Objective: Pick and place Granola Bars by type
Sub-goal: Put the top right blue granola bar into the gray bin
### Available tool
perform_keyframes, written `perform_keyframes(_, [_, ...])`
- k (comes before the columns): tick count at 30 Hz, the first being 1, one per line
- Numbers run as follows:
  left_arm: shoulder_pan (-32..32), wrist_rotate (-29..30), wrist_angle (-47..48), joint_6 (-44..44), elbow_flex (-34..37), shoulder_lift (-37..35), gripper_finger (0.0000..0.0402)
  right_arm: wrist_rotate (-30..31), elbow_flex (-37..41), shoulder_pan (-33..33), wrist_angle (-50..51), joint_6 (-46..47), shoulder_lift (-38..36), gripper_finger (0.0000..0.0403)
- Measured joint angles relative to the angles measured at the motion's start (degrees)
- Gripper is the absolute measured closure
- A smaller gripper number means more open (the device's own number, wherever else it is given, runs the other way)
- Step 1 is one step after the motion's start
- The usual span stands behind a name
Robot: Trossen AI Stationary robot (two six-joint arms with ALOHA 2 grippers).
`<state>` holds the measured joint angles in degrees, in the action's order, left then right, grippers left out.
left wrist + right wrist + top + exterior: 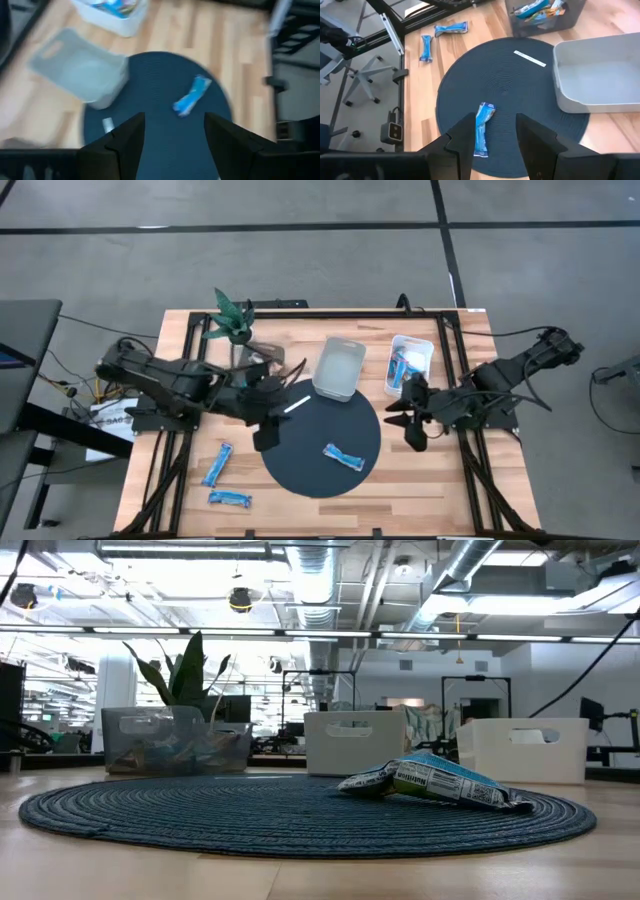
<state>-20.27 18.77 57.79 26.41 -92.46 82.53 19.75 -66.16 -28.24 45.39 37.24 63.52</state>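
One blue-and-white granola bar (343,457) lies flat on the round dark mat (300,470); it also shows in the low view (430,780) and both wrist views (192,95) (481,128). Two more blue bars (218,464) (229,499) lie on the wood near the table's front left. My left gripper (268,435) (175,150) hangs open above the mat's left part, holding nothing. My right gripper (413,435) (495,145) hangs open above the mat's right edge, also holding nothing. Neither gripper shows in the low view.
Three bins stand along the mat's far side: a clear one (250,362) with bars beside a green plant (232,320), a grey one (340,368), and a white one (409,365) with blue bars. A thin white stick (297,403) lies on the mat's far edge.
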Motion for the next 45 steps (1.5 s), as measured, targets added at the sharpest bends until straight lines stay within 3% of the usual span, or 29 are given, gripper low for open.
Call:
perform_keyframes(6, [0.0, -5.4, -18.8, 0.4, 20.9, -12.3, 0.0205, -3.8, -1.3, 2.3, 1.4, 3.2, 4.7, 0.0272])
perform_keyframes(15, [0.1, -8.5, -24.5, 7.4, 38.0, -24.8, 0.0205, -9.7, -1.3, 4.7, 1.6, 8.0, 17.1, 0.0285])
perform_keyframes(27, [0.1, -8.4, -26.1, 7.0, 42.5, -27.4, 0.0205, -15.4, -1.3, 7.0, -10.7, 15.4, 27.6, 0.0294])
perform_keyframes(33, [0.1, -8.0, -22.3, 5.4, 42.9, -27.4, 0.0205, -20.2, -1.3, 8.9, -11.6, 18.8, 31.3, 0.0234])
perform_keyframes(38, [0.0, -10.8, -23.8, 6.7, 47.6, -28.4, 0.0205, -23.4, -1.3, 9.3, -12.5, 18.0, 34.9, 0.0182])
perform_keyframes(45, [0.0, -10.4, -26.1, 7.9, 50.6, -29.3, 0.0205, -25.5, -2.1, 8.8, -15.4, 14.5, 39.2, 0.0164])
